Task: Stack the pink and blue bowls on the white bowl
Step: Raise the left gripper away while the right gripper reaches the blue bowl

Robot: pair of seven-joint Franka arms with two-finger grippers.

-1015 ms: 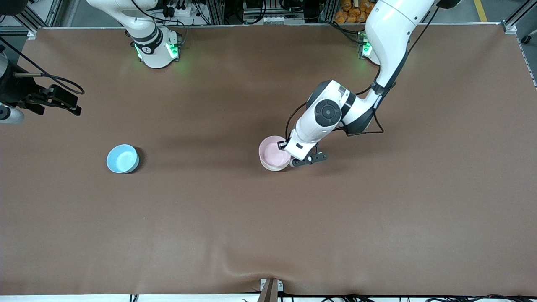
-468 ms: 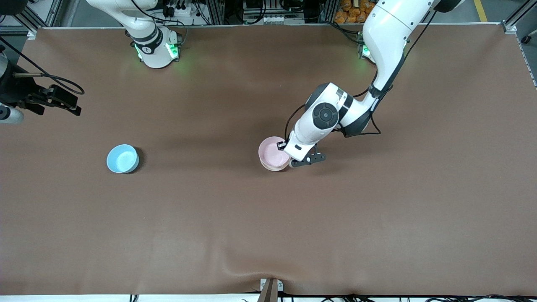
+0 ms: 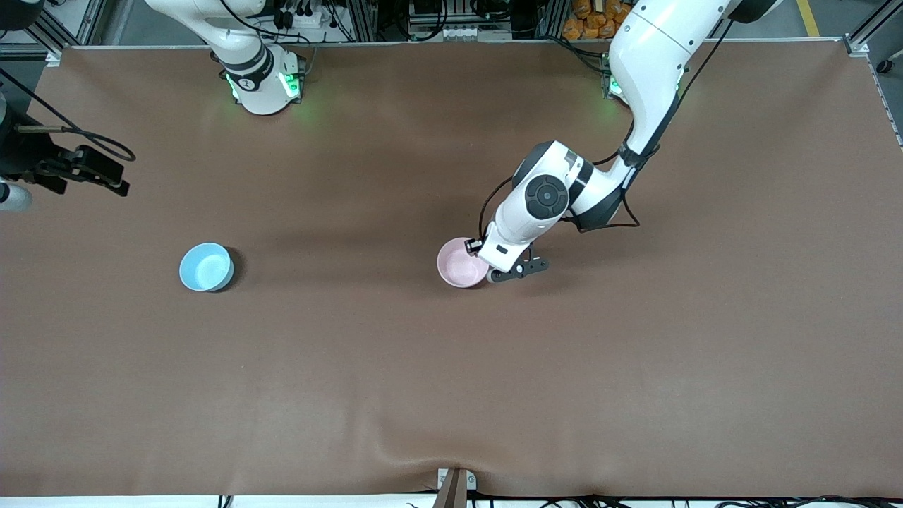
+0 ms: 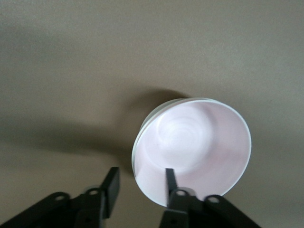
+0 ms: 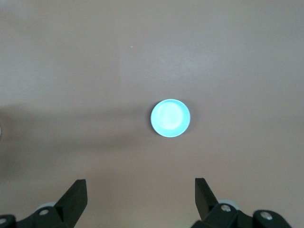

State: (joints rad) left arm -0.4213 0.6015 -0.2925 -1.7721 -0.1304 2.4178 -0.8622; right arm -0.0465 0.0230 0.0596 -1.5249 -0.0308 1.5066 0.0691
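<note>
Blue bowl (image 3: 206, 267) sits alone toward the right arm's end of the desk (image 3: 451, 395), well apart from the pink bowl (image 3: 462, 263), nested in the white bowl (image 4: 138, 142) mid-desk. We judge the right hand (image 5: 140, 195), fingers apart above it, is nearer; left hand (image 4: 141, 186) straddles the pink rim, fingers parted, gripping nothing.

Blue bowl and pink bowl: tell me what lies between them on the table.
Nothing. In the front view the stretch between the blue bowl and the pink bowl is bare brown table.
</note>
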